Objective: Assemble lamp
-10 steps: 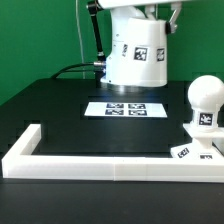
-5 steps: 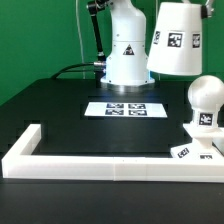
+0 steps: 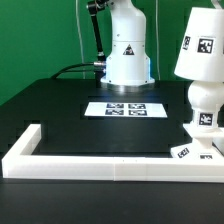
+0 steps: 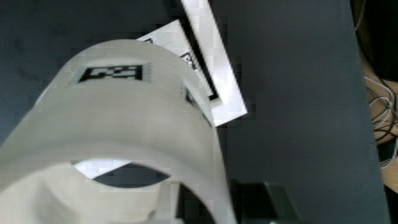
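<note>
The white tapered lamp shade (image 3: pixel 200 45) hangs in the air at the exterior view's right, its lower rim over the top of the rounded bulb (image 3: pixel 204 100). The bulb stands on the flat square base (image 3: pixel 192 151), which carries tags. In the wrist view the shade (image 4: pixel 107 130) fills the lower left of the picture, with a tag on its wall. My gripper (image 4: pixel 228 205) is shut on the shade's wall, and one dark finger (image 4: pixel 270 202) shows beside it. The gripper is out of the exterior view.
The marker board (image 3: pixel 125 108) lies mid-table. A long white border rail (image 3: pixel 100 166) runs along the front and up the exterior view's left. The robot's white base (image 3: pixel 127 55) and cables stand at the back. A flat white tagged strip (image 4: pixel 210 60) shows past the shade.
The shade has travelled from in front of the robot's base to the exterior view's right and now hangs over the bulb. The bulb and base have not moved.
</note>
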